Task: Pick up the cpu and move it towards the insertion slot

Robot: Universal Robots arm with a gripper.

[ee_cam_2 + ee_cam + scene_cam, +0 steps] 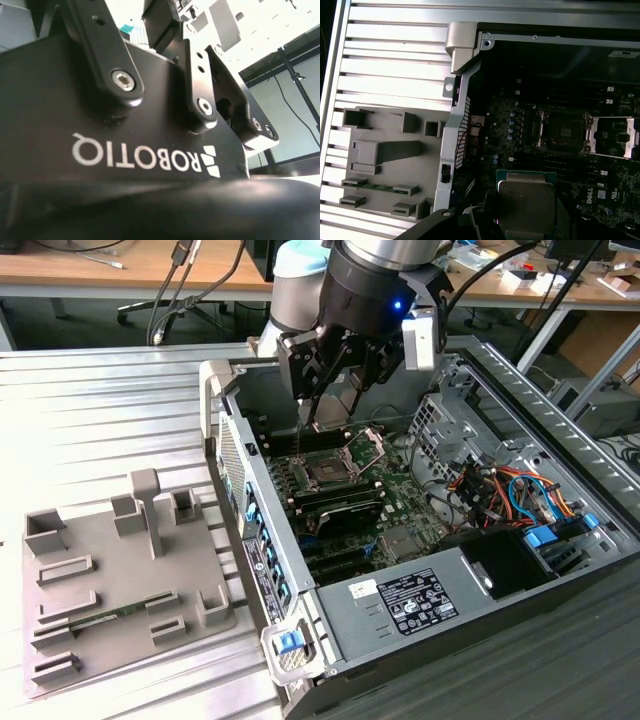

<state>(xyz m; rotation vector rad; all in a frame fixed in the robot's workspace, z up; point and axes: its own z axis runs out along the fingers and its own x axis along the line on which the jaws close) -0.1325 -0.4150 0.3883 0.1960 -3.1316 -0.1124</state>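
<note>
Cpu held above the open computer case

In the exterior view the fingers (325,405), upper centre, are closed on the cpu (526,205) over the insertion slot (327,468); a ribbed metal surface (100,420) carries the case (430,540) and grey fixture tray (120,590), wooden desks (90,265) behind.

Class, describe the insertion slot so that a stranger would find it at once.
Look inside the open computer case to the green motherboard. The insertion slot is the square socket with a dark centre, a silver frame and a raised metal plate, unlike the long black memory slots beside it.

arm (330,280): reaching down | claw (335,400): pointing down, fingers closed on the cpu
</note>
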